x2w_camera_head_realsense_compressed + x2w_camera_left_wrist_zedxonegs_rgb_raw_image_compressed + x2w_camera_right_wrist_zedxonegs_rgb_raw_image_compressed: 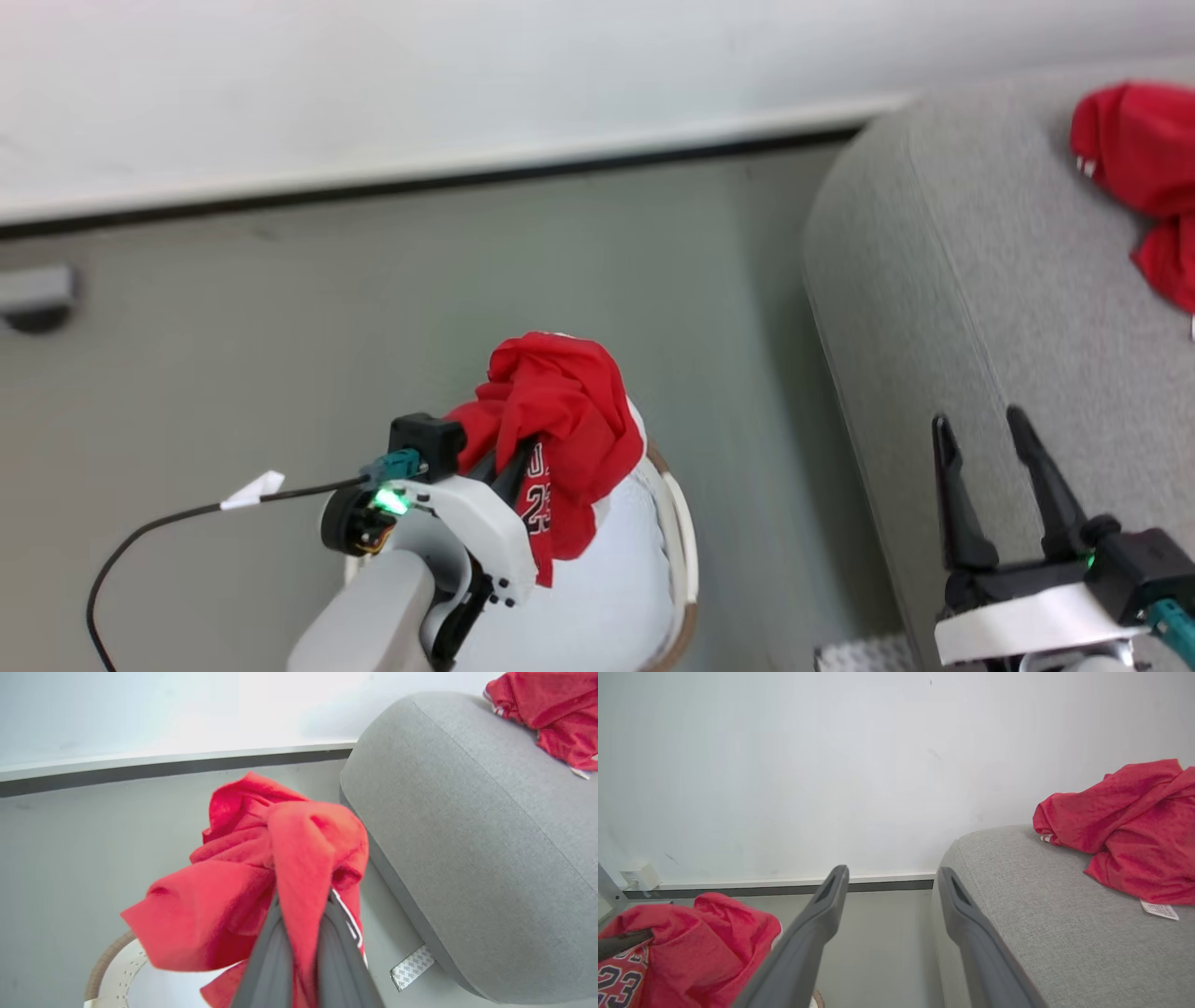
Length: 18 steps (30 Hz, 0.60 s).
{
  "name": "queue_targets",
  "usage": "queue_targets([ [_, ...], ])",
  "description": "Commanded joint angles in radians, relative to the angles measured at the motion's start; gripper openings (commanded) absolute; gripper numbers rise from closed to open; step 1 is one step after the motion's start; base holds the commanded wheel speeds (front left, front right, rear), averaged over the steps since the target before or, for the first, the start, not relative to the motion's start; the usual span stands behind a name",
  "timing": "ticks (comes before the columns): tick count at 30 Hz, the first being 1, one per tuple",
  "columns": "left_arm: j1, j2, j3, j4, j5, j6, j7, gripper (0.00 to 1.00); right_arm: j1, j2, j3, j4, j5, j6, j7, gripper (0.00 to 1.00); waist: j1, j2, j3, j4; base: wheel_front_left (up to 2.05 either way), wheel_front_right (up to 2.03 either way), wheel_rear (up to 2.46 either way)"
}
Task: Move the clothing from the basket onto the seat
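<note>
Head view: the left gripper (509,467) is clamped on a red number-23 jersey (560,411), held just above the cream laundry basket (689,551); the right gripper (976,425) hangs empty, jaws spread, over the grey sofa (934,280). Left wrist view: soft, light cloth bunches around the dark fingers (271,952) — a mid-bundle pinch looks secure, though trailing folds may snag the basket's edge. Right wrist view: another red garment (1125,826) lies on the sofa.

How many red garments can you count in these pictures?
2. A jersey hangs bunched in the left pincer over the basket; another garment lies crumpled on the sofa. More may be hidden inside the basket or that heap.
</note>
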Motion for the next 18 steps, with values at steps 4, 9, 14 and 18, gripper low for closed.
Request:
queue_targets([
  [4, 0.062, 0.026, 0.006, -0.127, -0.025, 0.010, 0.026, 0.00, 0.052, -0.003, 0.011, 0.016, -0.011, -0.002, 0.000, 1.00, 0.0001, 0.0000, -0.147, 0.068, 0.00, 0.00, 0.00],
  [9, 0.118, 0.055, 0.013, -0.267, -0.038, 0.035, 0.071, 0.00, 0.086, -0.003, 0.027, 0.023, -0.007, -0.002, 0.000, 1.00, 0.0001, 0.0000, -0.200, 0.076, 0.00, 0.00, 0.00],
  [14, 0.193, 0.096, 0.019, -0.438, -0.053, 0.077, 0.143, 0.00, 0.125, -0.003, 0.039, 0.031, -0.005, -0.002, 0.000, 1.00, 0.0001, 0.0000, -0.254, 0.083, 0.00, 0.00, 0.00],
  [18, 0.236, 0.124, 0.026, -0.545, -0.062, 0.110, 0.185, 0.00, 0.137, -0.003, 0.054, 0.024, -0.014, -0.002, 0.000, 1.00, 0.0001, 0.0000, -0.273, 0.084, 0.00, 0.00, 0.00],
])
